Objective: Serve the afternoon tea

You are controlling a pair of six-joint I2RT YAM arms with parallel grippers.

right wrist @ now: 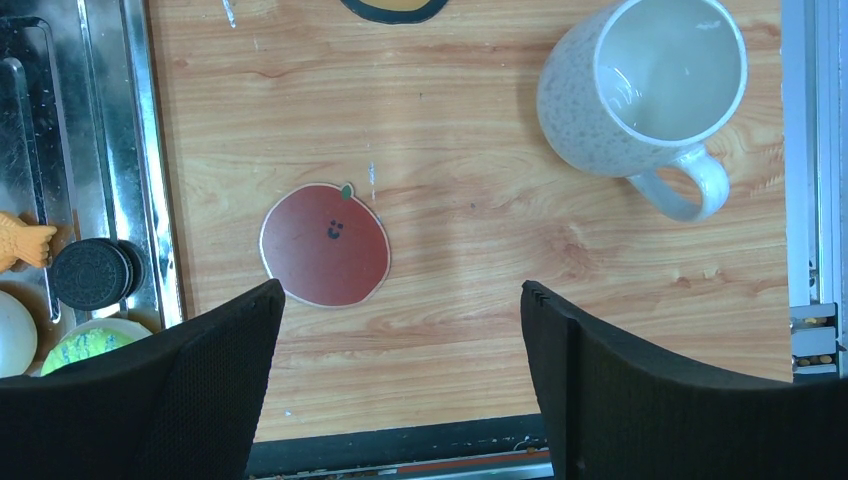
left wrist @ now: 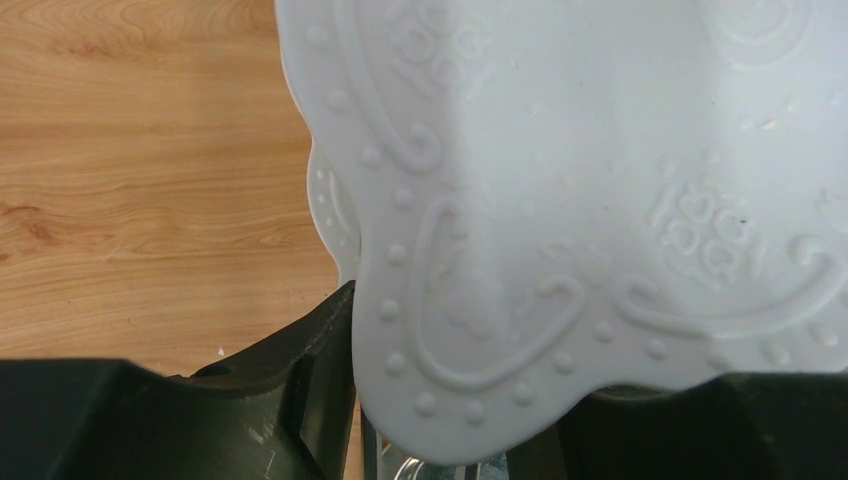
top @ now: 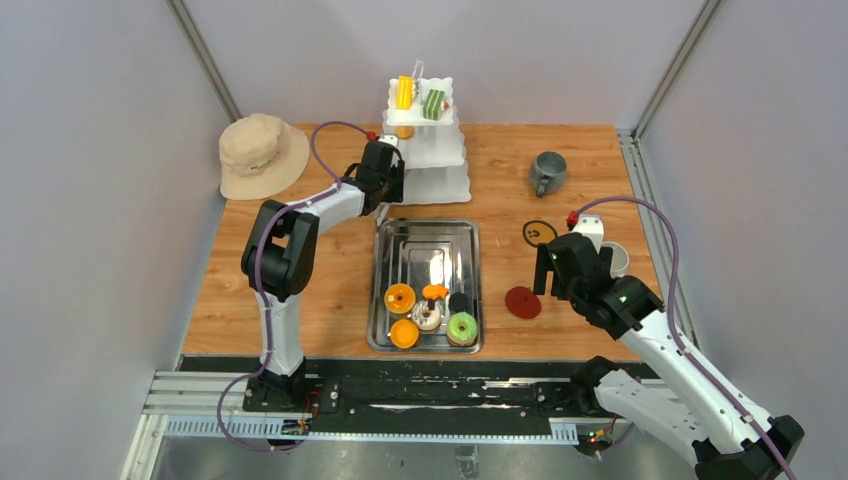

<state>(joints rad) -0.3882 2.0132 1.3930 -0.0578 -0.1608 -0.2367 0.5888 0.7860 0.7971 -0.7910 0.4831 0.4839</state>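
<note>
six toy pastries lie at the near end of the steel tray. two more, a yellow pastry and a green pastry, sit on top of the white stand. two mugs stand on the tabletop: a grey mug and a white mug. the right gripper hangs with jaws wide and empty between the white mug and a red coaster. the left gripper is at the stand's lower tier; its jaws stand part open.

Your two arms are white links with black joints; purple cables loop alongside, red caps at wrists, fingers black.
</note>
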